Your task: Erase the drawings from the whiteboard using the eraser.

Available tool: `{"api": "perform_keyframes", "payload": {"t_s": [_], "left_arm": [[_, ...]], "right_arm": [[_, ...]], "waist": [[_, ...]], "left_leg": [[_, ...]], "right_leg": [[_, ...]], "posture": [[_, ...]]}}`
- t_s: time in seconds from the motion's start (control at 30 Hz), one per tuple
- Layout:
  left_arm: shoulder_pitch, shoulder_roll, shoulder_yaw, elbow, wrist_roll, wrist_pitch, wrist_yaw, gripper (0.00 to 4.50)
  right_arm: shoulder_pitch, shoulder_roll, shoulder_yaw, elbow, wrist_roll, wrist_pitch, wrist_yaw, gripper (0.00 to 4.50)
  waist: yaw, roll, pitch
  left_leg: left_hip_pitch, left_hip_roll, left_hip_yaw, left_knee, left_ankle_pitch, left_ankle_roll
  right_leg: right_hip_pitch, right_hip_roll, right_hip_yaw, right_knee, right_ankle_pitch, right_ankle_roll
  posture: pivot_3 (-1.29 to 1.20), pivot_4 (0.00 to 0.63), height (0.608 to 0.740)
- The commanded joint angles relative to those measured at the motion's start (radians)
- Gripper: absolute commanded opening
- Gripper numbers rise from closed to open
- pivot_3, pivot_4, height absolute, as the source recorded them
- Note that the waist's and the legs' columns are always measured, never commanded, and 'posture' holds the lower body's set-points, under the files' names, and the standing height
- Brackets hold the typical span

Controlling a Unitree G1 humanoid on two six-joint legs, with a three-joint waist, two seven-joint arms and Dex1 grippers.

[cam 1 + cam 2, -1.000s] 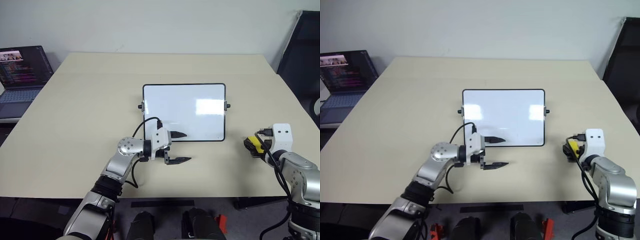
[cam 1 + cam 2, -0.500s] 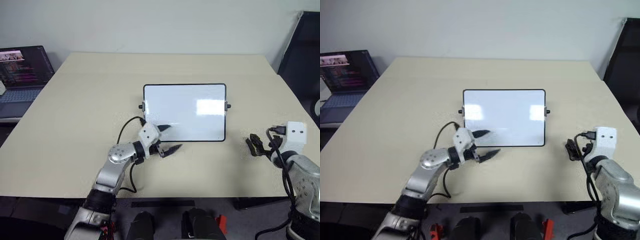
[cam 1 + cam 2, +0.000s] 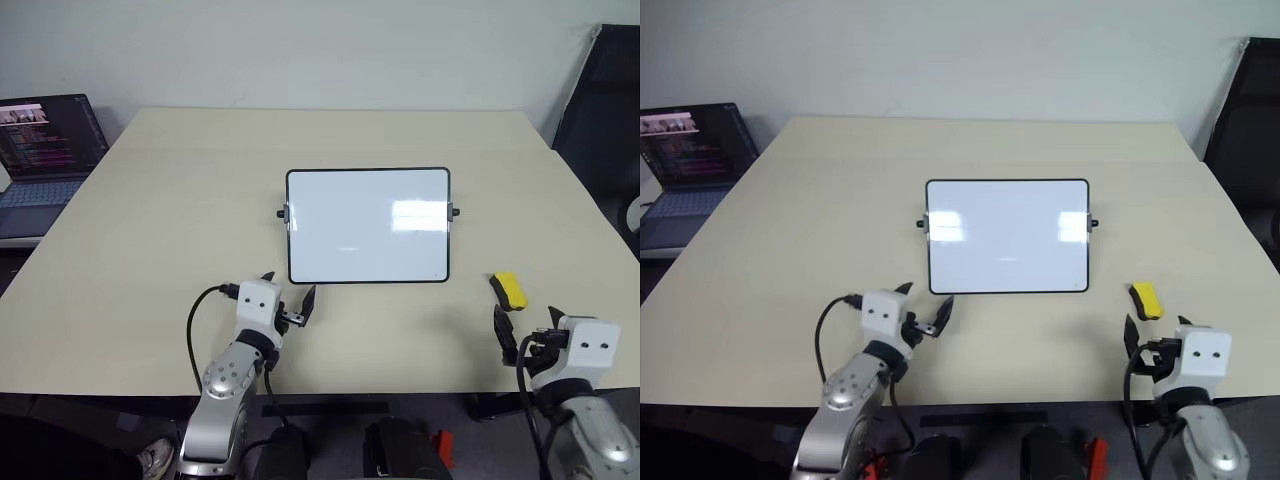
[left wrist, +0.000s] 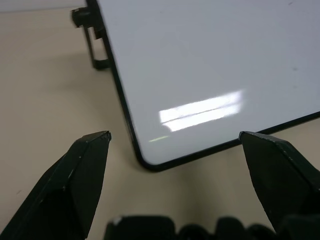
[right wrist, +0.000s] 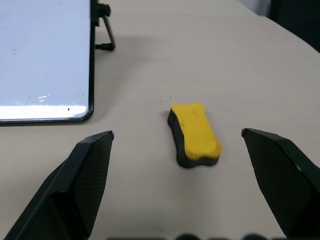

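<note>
Lying free w/ dark base visible, eraser (image 5: pixel 194 134) beyond R gripper (image 5: pixel 177 145) jaws, both grippers wide open, empty.

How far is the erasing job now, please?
Done: the whiteboard looks wiped clean, with no drawings visible. The eraser lies on the table to the board's right. In hand: nothing; the left gripper and right gripper are both open and empty. Left: seemingly nothing.
</note>
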Motion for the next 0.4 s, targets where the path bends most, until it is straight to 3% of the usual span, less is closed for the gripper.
{"api": "perform_keyframes", "payload": {"t_s": [0.03,0.4], "left_arm": [[0.010,-0.017,-0.012,-0.064,0.014,-0.007,0.039,4.50],[0.025,-0.013,-0.054,-0.056,0.015,-0.020,0.047,4.50]], "right_arm": [[-0.011,-0.003,0.011,-0.007,-0.047,-0.080,-0.046,4.46],[0.029,-0.032,0.016,0.003,-0.074,-0.123,-0.061,4.46]], "waist": [[0.001,0.000,0.000],[0.004,0.000,0.000]], "left_leg": [[0.000,0.000,0.000,0.000,0.000,0.000],[-0.002,-0.003,0.000,-0.001,-0.001,-0.002]], "right_leg": [[0.000,0.000,0.000,0.000,0.000,0.000],[0.000,0.000,-0.001,-0.002,-0.002,0.001]], "posture": [[0.00,0.150,0.740],[0.00,0.150,0.740]]}}
